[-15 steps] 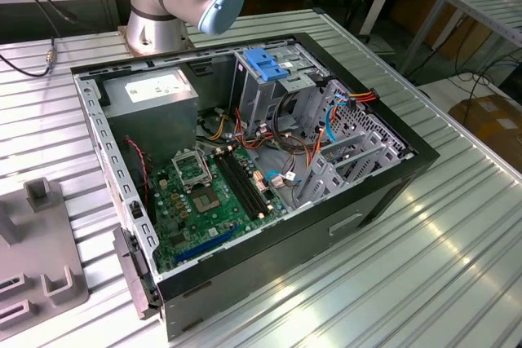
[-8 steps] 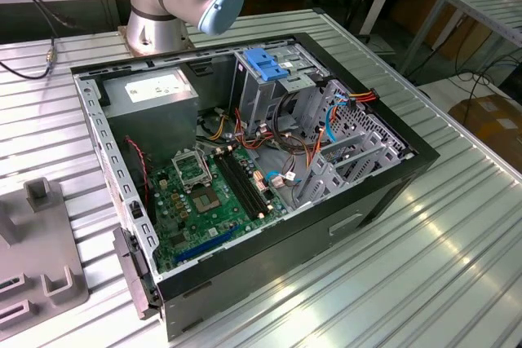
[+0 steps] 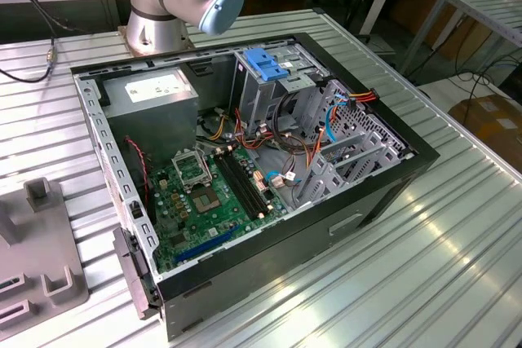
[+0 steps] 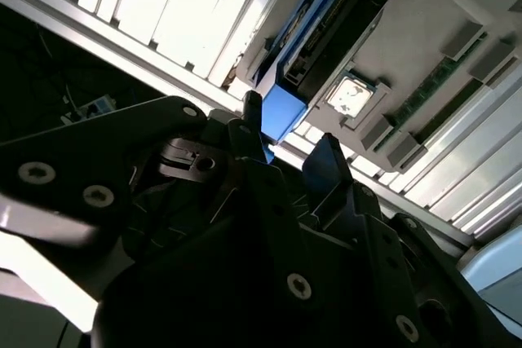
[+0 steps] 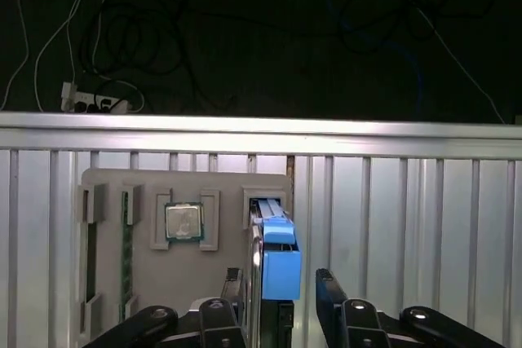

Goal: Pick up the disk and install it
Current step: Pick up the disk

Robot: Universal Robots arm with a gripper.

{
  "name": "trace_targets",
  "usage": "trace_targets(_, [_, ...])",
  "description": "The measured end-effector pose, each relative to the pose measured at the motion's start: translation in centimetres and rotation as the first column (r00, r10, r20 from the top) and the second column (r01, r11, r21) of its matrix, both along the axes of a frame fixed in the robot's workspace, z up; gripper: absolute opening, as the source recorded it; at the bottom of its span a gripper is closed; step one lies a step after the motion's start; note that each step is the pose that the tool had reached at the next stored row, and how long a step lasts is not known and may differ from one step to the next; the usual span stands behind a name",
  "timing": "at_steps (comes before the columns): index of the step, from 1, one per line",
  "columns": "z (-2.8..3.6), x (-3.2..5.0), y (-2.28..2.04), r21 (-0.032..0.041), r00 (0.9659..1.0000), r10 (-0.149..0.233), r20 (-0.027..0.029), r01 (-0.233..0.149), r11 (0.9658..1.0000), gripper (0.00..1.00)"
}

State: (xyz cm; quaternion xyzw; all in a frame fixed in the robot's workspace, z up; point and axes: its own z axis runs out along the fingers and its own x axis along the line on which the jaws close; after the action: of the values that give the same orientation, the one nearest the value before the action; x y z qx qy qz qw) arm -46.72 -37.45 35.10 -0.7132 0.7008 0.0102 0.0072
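The gripper (image 5: 278,276) is partly open and holds nothing. The disk (image 5: 279,242) stands on its edge in a slot of the grey holder (image 5: 106,193) on the table (image 5: 408,226), its blue end between the two fingers (image 5: 329,291), which seem not to touch it. For a good grasp, the fingers should probably be centred around the disk and close evenly on its flat sides, so it does not tilt.

Exterior view angled down on computer case (image 3: 351,222), both wrist views close over tray (image 5: 147,283)
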Motion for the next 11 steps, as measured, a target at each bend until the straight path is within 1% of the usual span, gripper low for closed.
trace_targets(3, [-0.6,0.0,-0.04,-0.0034,1.0,0.0,-0.0001,0.0,1.0,0.48])
trace_targets(8, [-0.84,0.0,-0.04,-0.004,1.0,-0.006,-0.0001,0.006,1.0,0.49])
trace_targets(9, [-0.95,0.0,-0.04,-0.005,1.0,-0.009,0.0,0.009,0.9999,0.56])
trace_targets(11, [-1.18,0.0,-0.04,-0.0079,0.9999,-0.013,-0.0001,0.013,0.9999,0.56])
